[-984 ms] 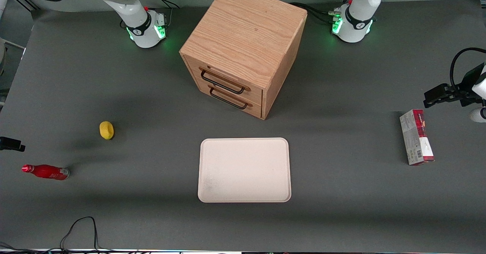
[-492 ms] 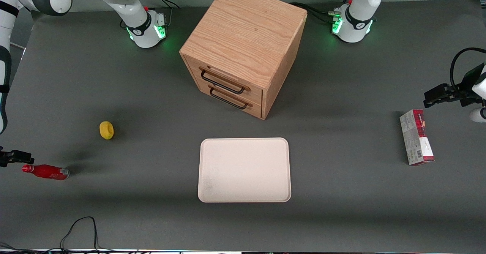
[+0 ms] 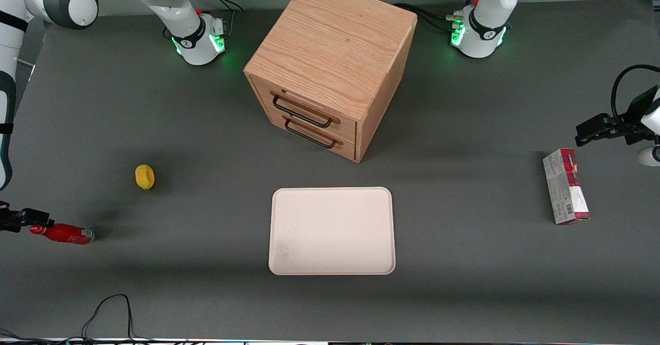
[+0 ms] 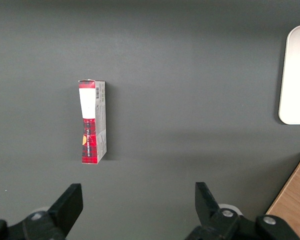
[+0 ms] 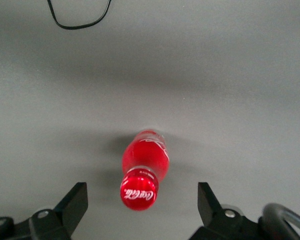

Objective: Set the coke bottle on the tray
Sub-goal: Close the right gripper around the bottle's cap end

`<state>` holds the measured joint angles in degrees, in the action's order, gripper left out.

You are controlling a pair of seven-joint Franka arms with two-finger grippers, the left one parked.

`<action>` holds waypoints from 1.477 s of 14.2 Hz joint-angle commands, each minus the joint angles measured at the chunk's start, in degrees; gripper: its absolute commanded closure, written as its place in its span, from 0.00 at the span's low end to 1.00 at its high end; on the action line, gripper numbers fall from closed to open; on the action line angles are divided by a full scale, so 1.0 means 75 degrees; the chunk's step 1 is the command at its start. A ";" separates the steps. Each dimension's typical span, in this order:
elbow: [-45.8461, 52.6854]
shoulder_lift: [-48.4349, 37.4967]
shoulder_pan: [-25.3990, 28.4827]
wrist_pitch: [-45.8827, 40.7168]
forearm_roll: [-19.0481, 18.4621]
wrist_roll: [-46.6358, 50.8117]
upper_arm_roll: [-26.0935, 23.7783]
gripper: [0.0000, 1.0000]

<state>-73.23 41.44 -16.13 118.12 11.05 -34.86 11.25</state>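
The coke bottle (image 3: 63, 233) is small, red, with a red cap and a silvery base. It stands upright on the grey table toward the working arm's end, well away from the tray. My right gripper (image 3: 28, 216) hovers at its cap end, well above it. In the right wrist view the gripper (image 5: 141, 207) is open and empty. Its two black fingers (image 5: 76, 202) stand wide on either side of the bottle's cap (image 5: 138, 190), not touching it. The cream-beige tray (image 3: 332, 230) lies flat and bare in front of the drawer cabinet; its edge also shows in the left wrist view (image 4: 296, 75).
A wooden drawer cabinet (image 3: 330, 66) stands mid-table, farther from the camera than the tray. A small yellow object (image 3: 145, 176) lies near the bottle, farther from the camera. A red-and-white carton box (image 3: 565, 185) lies toward the parked arm's end. A black cable (image 3: 108, 309) loops at the table's near edge.
My gripper has come in over the table's end and nearer to the camera, still open above the bottle's cap. The bottle and the tray have not moved.
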 commanded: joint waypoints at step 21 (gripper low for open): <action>0.2086 -0.1246 0.1703 -0.4166 -0.1215 0.5321 -0.0384 1.00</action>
<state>-61.54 34.57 -5.63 94.38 3.17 -4.41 9.83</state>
